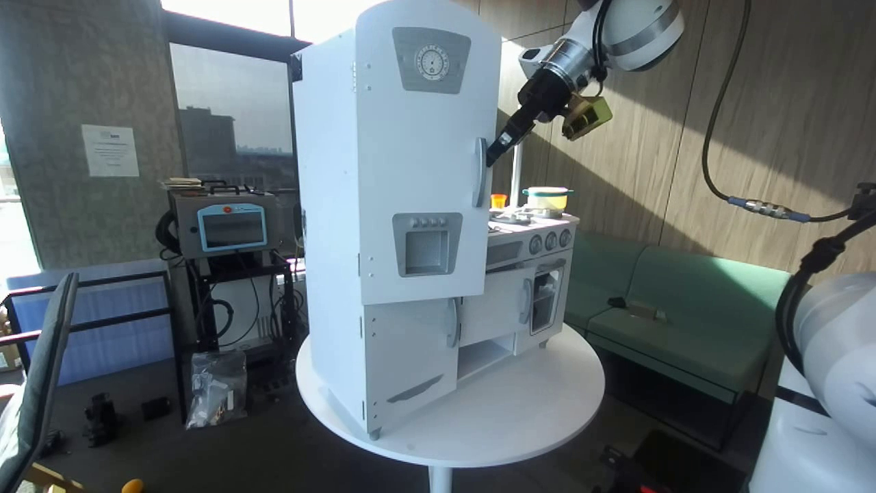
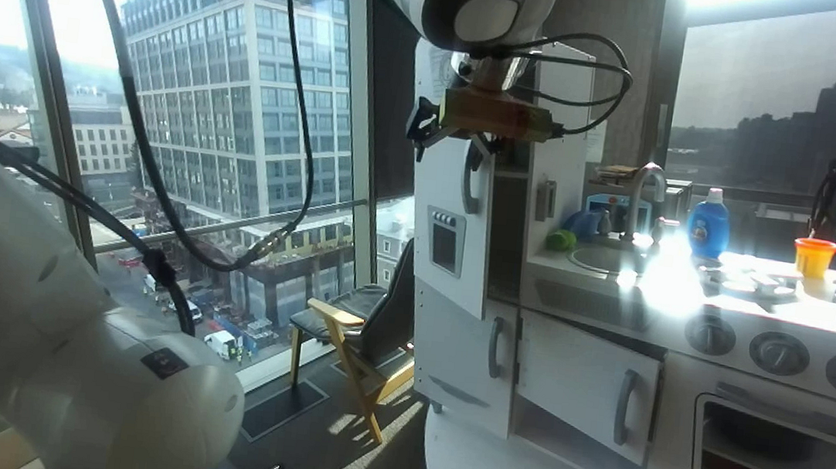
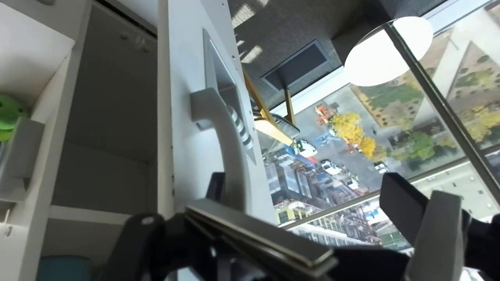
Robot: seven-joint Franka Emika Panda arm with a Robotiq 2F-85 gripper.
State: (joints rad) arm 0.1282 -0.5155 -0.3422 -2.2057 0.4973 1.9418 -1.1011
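My gripper [image 3: 308,195] stands open beside the grey handle [image 3: 232,152] of a white toy fridge's upper door [image 3: 191,156]. One dark finger [image 3: 215,186] lies right against the handle, on the side of the door's free edge; whether it touches cannot be told. Well apart, the opposite finger [image 3: 402,207] has only the window view behind it. The door is ajar, with the dark interior [image 2: 509,221] showing. In both exterior views the gripper [image 1: 491,161] [image 2: 453,141] reaches down to the handle's [image 1: 480,174] upper part. Nothing is gripped between the fingers.
The toy kitchen stands on a round white table [image 1: 534,418]. Its counter holds a blue bottle [image 2: 709,226], an orange cup [image 2: 814,258] and a pot [image 1: 547,200]. A lower cabinet door [image 2: 581,384] hangs tilted. A chair [image 2: 369,330] and green bench [image 1: 684,322] stand nearby.
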